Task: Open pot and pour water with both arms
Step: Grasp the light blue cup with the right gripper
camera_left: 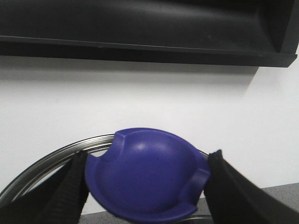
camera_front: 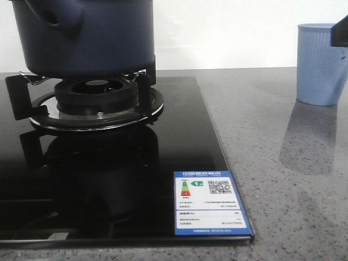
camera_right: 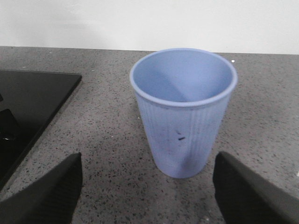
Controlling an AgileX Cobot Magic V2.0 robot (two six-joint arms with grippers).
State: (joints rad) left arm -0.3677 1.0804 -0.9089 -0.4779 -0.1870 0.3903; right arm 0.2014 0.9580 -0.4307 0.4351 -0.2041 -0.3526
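The dark navy pot (camera_front: 81, 38) stands on the gas burner (camera_front: 98, 95) at the back left, its side spout (camera_front: 60, 13) facing me and its top cut off by the frame. My left gripper (camera_left: 147, 186) is shut on the lid's blue knob (camera_left: 147, 175), with the lid's steel rim (camera_left: 56, 156) behind it. I cannot tell whether the lid rests on the pot. My right gripper (camera_right: 147, 186) is open and empty, just short of the light blue ribbed cup (camera_right: 184, 107). In the front view only a dark edge of the right gripper (camera_front: 340, 30) shows, at the cup's upper right side.
The black glass hob (camera_front: 109, 179) covers the left half of the grey speckled counter (camera_front: 283, 179) and carries an energy label (camera_front: 209, 204) at its front right corner. Its edge shows in the right wrist view (camera_right: 28, 102). A black hood (camera_left: 140, 28) hangs on the white wall.
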